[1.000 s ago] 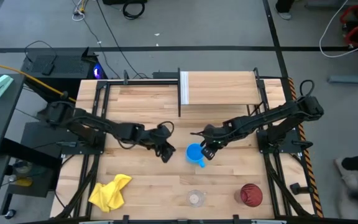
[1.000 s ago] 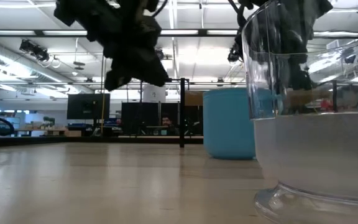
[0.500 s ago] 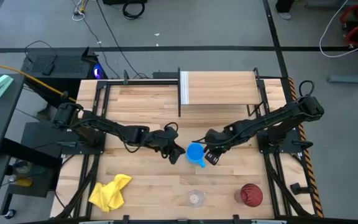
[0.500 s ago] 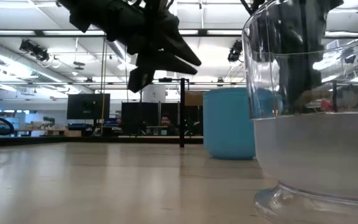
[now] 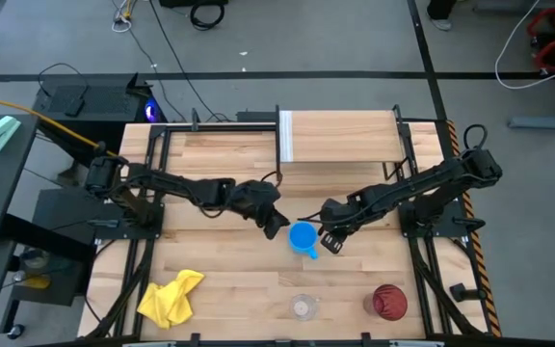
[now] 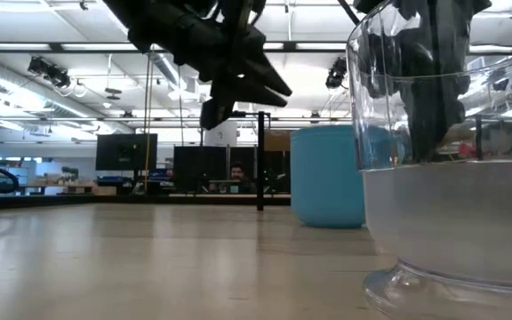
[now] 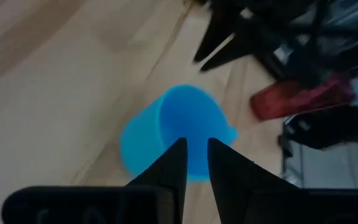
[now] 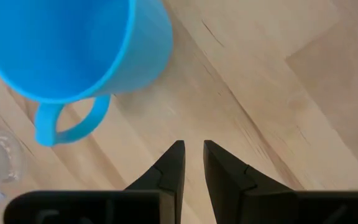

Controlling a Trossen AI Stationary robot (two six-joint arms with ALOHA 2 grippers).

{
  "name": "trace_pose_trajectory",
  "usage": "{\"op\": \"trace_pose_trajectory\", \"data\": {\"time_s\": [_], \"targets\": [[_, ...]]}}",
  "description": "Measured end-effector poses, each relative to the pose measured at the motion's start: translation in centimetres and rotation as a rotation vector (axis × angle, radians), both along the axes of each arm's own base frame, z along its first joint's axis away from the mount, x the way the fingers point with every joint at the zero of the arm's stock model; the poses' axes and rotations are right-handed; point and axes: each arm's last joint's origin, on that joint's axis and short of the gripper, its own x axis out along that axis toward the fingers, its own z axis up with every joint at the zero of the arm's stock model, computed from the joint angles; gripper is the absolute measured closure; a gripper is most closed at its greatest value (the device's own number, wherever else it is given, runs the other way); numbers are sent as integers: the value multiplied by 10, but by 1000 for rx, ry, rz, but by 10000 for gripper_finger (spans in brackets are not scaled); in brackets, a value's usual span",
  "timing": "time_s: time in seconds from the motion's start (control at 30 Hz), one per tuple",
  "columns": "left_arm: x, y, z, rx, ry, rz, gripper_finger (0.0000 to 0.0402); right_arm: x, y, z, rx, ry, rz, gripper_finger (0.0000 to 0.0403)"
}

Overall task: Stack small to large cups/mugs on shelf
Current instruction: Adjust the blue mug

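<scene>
The blue mug (image 5: 303,236) stands upright on its base on the plank tabletop, its handle (image 8: 67,124) toward the near edge. My left gripper (image 5: 276,226) is slightly open and hovers just left of the mug, above its rim (image 7: 194,149). My right gripper (image 5: 331,241) is slightly open, just right of the mug and over bare wood (image 8: 191,146). The clear cup (image 5: 303,306) and the dark red tumbler (image 5: 389,302) stand upright near the front edge. The shelf (image 5: 340,138) stands at the far side.
A yellow cloth (image 5: 171,297) lies crumpled at the near left. The shelf's black uprights (image 5: 278,145) stand at both its ends. In the low view the clear cup (image 6: 452,178) fills the right foreground, in front of the mug (image 6: 327,173).
My left gripper has moved toward the table's right edge and a little up, to the blue mug's left side, and has turned a little. My right gripper has drawn back a little from the mug toward the right. The mug has stayed in place.
</scene>
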Motion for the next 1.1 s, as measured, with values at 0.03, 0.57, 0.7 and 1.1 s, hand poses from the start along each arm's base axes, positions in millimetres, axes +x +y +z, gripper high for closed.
{"op": "trace_pose_trajectory", "data": {"time_s": [0.03,0.57,0.7,1.1], "targets": [[0,1,1,15,36,-4,330,-1,0,0,-2,5,3,337],[46,3,15,158,438,-67,242,-13,7,-2,-49,111,39,337],[63,2,5,141,520,-98,227,-16,15,-3,-53,120,55,337],[83,3,23,134,449,-117,209,-26,33,-3,-71,145,65,337]]}}
